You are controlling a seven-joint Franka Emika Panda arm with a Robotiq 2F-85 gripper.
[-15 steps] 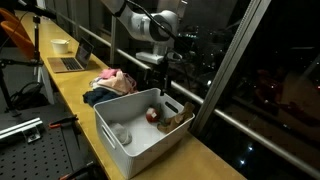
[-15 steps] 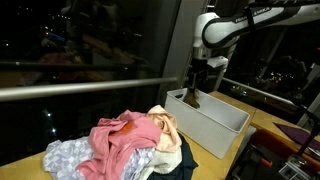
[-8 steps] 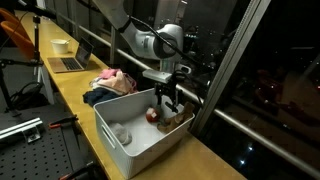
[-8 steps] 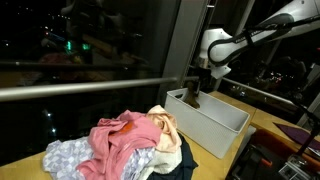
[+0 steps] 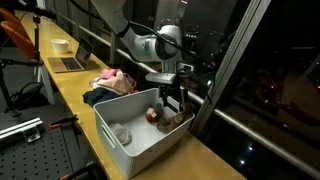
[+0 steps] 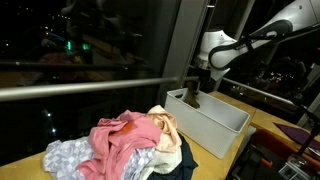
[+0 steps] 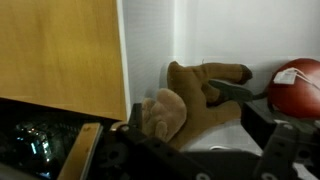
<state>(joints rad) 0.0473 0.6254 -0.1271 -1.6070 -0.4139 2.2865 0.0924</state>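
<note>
One long wooden counter (image 5: 70, 92) runs beneath the gripper (image 5: 172, 100). Off to one side of the gripper, well apart from it, lies a rumpled heap of soft clothes (image 6: 130, 148) in pink, cream and dark fabric. Directly below it stands a white, smooth-walled rectangular plastic bin (image 5: 118, 138). The gripper hangs inside one corner of it with its jaws spread wide, grasping nothing. Just under the fingers a brown, fuzzy, lumpy stuffed toy (image 7: 185, 100) rests against the bin wall. Beside the toy sits a small, rounded, slightly glossy red ball (image 7: 298, 85).
</note>
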